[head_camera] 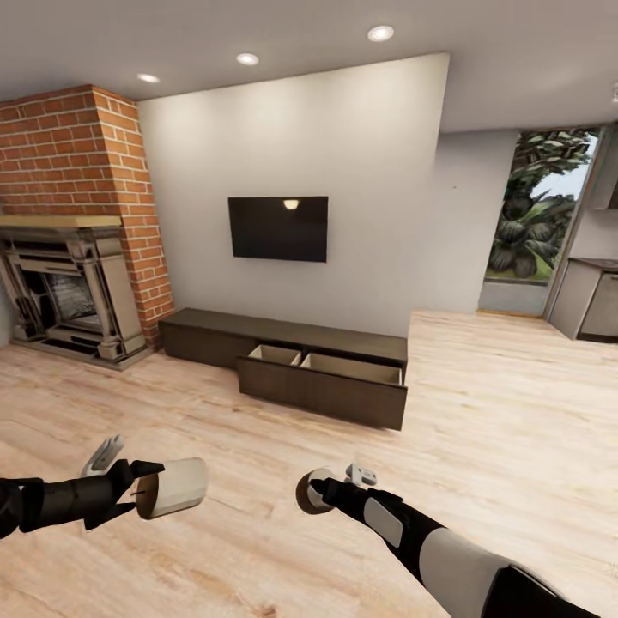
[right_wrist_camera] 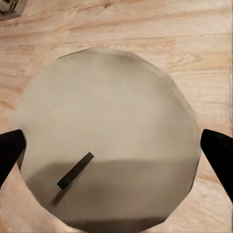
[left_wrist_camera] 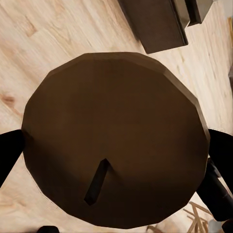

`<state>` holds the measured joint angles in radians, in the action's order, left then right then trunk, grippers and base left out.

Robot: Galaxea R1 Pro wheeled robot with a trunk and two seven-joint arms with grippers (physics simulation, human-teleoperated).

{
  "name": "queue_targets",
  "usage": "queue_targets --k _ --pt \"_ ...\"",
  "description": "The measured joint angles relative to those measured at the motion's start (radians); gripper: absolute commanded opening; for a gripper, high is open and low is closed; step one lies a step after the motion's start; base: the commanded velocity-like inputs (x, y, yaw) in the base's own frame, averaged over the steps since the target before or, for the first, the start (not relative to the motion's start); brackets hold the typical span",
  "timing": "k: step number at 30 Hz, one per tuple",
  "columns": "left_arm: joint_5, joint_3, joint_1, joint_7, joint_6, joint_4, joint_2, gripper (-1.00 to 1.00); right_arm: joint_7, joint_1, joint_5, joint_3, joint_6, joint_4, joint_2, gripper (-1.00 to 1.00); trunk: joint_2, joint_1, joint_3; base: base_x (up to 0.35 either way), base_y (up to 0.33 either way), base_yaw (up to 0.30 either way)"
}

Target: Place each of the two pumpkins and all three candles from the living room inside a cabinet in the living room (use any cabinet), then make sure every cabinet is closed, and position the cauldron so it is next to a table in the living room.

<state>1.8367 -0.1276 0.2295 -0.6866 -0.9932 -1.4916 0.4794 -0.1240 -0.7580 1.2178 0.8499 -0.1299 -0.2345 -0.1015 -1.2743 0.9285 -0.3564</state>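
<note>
I hold a candle in each hand. In the head view my left gripper [head_camera: 144,490] is shut on a pale candle [head_camera: 176,487] lying sideways, its wick end facing me. The left wrist view shows that candle's flat top [left_wrist_camera: 116,141] in shadow between the dark fingertips [left_wrist_camera: 8,156]. My right gripper [head_camera: 323,494] is shut on a second candle [head_camera: 309,491], whose top [right_wrist_camera: 107,136] sits between its fingertips [right_wrist_camera: 221,156]. The dark-brown cabinet [head_camera: 206,330] stands against the far wall, with one wide drawer [head_camera: 326,382] pulled out and looking empty inside. Both grippers hang over the floor, well short of it.
A brick fireplace [head_camera: 73,283] stands at the far left. A black TV [head_camera: 277,227] hangs above the cabinet. Grey kitchen units [head_camera: 592,300] and a window [head_camera: 536,206] lie at the far right. Light wood floor [head_camera: 481,412] stretches between me and the cabinet.
</note>
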Motion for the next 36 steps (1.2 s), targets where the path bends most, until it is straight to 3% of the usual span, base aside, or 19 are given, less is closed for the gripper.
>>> queue_targets --k 7,22,29,36 --pt "0.000 0.001 0.000 0.000 0.000 0.000 0.000 -1.00 0.004 0.000 0.000 -0.001 -0.001 -0.005 -0.002 -1.00 0.000 0.000 -0.002 0.334 0.000 -0.228" --pt "-0.001 0.001 0.000 0.000 0.000 0.000 0.000 -1.00 0.002 0.000 0.000 -0.004 -0.040 -0.010 -0.001 -1.00 0.000 0.000 -0.025 0.317 0.000 -0.010" --pt "0.000 0.001 0.000 0.000 -0.001 0.000 0.001 -1.00 -0.002 0.000 0.030 -0.001 -0.032 -0.011 -0.001 -1.00 0.000 0.000 -0.031 0.279 0.000 -0.014" --pt "0.000 0.001 0.000 0.000 -0.001 0.000 0.001 -1.00 -0.004 0.000 0.034 0.000 -0.031 -0.010 0.005 -1.00 0.000 0.000 -0.031 0.258 0.000 -0.253"
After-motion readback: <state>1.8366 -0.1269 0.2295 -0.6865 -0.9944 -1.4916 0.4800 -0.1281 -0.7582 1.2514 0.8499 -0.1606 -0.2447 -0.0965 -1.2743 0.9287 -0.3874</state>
